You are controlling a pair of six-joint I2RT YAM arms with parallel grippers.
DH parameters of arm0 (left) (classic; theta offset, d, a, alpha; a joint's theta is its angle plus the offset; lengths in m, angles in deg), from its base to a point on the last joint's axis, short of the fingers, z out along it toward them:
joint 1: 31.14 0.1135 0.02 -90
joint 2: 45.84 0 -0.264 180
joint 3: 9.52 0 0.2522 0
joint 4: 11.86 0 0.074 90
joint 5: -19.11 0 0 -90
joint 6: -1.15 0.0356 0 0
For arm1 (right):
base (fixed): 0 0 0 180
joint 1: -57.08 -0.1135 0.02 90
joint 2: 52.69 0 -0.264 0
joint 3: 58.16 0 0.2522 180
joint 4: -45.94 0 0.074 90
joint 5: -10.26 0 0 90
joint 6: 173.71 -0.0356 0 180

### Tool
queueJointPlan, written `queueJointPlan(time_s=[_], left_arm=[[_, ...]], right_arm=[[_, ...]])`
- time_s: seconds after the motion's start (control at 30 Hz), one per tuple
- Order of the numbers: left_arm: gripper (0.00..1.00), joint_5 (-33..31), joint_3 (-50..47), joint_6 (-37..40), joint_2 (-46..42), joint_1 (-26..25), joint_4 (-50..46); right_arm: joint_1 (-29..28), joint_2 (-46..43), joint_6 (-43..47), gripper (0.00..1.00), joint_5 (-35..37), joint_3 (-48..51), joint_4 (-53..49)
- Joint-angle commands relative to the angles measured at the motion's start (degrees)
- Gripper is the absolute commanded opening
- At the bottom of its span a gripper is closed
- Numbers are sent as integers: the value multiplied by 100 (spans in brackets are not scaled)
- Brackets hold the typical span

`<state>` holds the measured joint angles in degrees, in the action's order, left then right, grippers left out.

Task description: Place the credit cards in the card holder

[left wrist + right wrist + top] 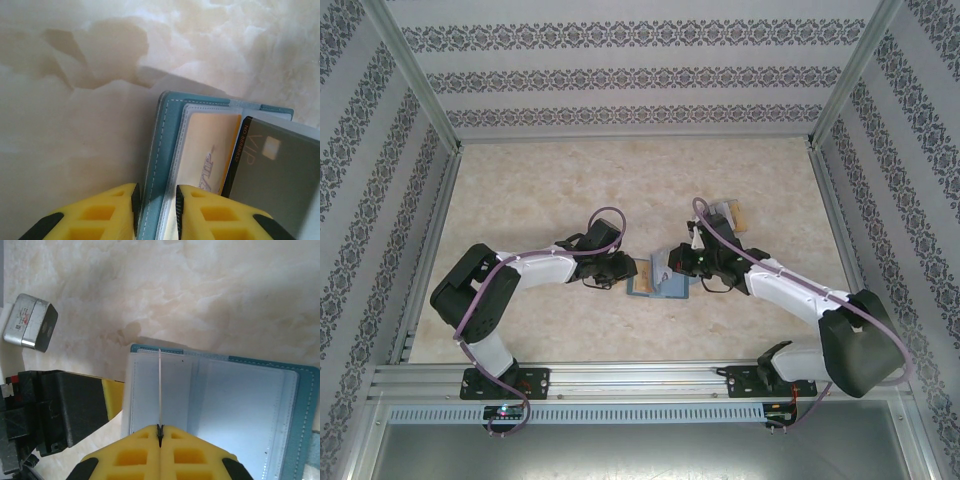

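The holder (pixel 240 405) lies open on the counter (pixel 540 190), pale lining up, teal cover showing round its edges, about midway between my two arms. My right jaws (pixel 160 429) are pressed together on one card (pixel 159 385). It is whitish, seen edge-on as a thin line, and stands upright over the left leaf of the lining. I cannot tell whether its far edge is inside a pocket.

My left jaws (pixel 156 192) stand narrow, one finger on each side of the holder's stitched teal edge. The pads are very close to the cover, but I cannot tell whether they pinch it. Just beyond them a tan card (pixel 210 150) sits under a clear pocket, and a dark grey card (pixel 280 175) marked VIP lies beside it, overlapping its right side.

A small box (pixel 31 322), grey with a white label, rests on the counter well apart from the holder, off to the left of my right wrist.

The counter is a pale cream marbled sheet. Walls (pixel 640 75) papered in grey floral bands close it in on three sides, with aluminium rails (pixel 620 380) along the near edge where my bases are bolted.
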<state>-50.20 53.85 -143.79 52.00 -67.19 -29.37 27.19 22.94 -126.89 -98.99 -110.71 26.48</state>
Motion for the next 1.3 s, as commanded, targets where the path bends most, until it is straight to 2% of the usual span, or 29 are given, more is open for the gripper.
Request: queueJointPlan(time_s=[0.0,0.17,0.27,0.37,0.5,0.63,0.7,0.77,0.97,1.27], left_arm=[[28,-218,-132,-129,-109,-86,84],[31,-650,-170,-83,-393,-86,-253],[38,-889,-170,-61,-549,-86,-442],[43,-993,-209,-3,-699,-86,-469],[46,-740,-107,157,-586,-89,-365],[47,-423,-23,126,-341,-96,-141],[47,-307,28,124,-210,-95,-101],[47,-241,55,115,-135,-112,-84],[45,-142,167,122,24,-138,-56],[45,-88,142,124,109,-140,-12]], right_arm=[[-52,46,-72,0,66,-129,-41],[0,-230,9,0,801,-112,-649],[25,-560,18,0,1322,-72,-973],[82,-911,44,0,1500,-25,-1043],[58,-1146,-6,0,1350,56,-774],[-41,-834,-378,0,670,287,95],[-155,-797,-517,0,957,324,13],[-282,-929,-864,0,1094,651,483],[-326,-8,-1139,0,218,859,1481],[-371,469,-1142,0,335,1152,1921]])
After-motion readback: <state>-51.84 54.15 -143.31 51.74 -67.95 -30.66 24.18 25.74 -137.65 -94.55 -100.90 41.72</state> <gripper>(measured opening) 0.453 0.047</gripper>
